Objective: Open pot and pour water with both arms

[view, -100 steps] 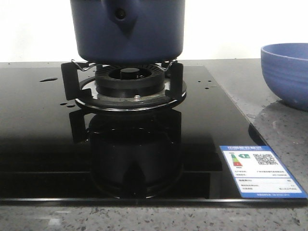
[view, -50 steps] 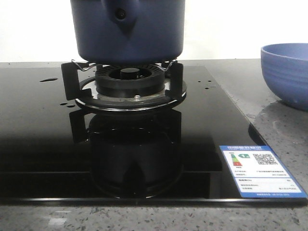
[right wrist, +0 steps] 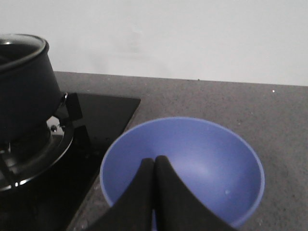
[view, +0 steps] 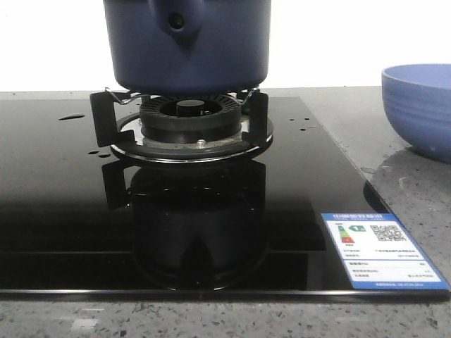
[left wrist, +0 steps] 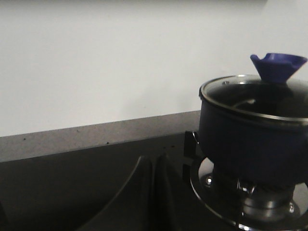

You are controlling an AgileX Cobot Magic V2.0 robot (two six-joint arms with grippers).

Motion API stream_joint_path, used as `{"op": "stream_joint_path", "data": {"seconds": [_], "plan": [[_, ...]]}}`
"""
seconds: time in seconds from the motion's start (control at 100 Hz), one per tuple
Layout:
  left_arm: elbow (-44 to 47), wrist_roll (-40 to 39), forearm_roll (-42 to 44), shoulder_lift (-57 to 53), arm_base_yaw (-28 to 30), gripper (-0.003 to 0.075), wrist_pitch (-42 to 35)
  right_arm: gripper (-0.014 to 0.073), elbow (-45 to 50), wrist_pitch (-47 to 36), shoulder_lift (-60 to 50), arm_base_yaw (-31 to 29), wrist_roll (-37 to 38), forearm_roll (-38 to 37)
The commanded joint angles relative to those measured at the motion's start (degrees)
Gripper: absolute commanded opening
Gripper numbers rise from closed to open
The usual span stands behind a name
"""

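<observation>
pot (view: 187, 46) lidded on burner | left gripper (left wrist: 153, 161) and right gripper (right wrist: 154, 163) both closed, empty | risk: glass lid (left wrist: 260, 94) slips off knob (left wrist: 277, 65) when lifted; spill misses bowl (right wrist: 192, 159)

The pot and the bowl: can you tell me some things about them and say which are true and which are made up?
1. The pot sits on the burner stand of the black stove. True.
2. The pot has no lid. False: a glass lid with a blue knob covers it.
3. The blue bowl stands on the black stove glass. False: it stands on the grey counter, to the right of the stove.
4. The right gripper has its fingers pressed together, above the bowl. True.
5. The left gripper is holding the lid knob. False: it is shut on nothing, off to the side of the pot.
6. Water drops lie on the stove glass. True.
</observation>
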Motion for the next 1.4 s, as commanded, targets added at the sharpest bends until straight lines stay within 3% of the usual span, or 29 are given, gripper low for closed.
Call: {"op": "stream_joint_path", "data": {"seconds": [0.0,0.2,1.21,1.3,1.39], "plan": [[3.36,1.16,-4.89,-5.32,0.14,-0.0019,-0.14,-0.0057,3.23,-4.60,-4.47,0.33,-0.78,0.76],[8.05,0.99,-4.89,-11.01,0.14,-0.0019,-0.98,-0.0057,6.50,-4.87,-9.23,0.33,-0.78,0.90],[8.05,0.05,-4.89,-14.11,0.55,-0.0019,-1.49,-0.0057,6.50,-5.08,-9.23,0.33,-0.78,0.90],[7.79,-5.92,0.70,-14.91,1.87,-0.0019,-2.40,-0.0057,6.50,-5.08,-9.23,0.33,-0.78,0.90],[7.10,-24.29,17.75,-15.32,3.70,-0.0019,-3.01,-0.0057,6.50,-5.08,-9.23,0.33,-0.78,0.90]]}}
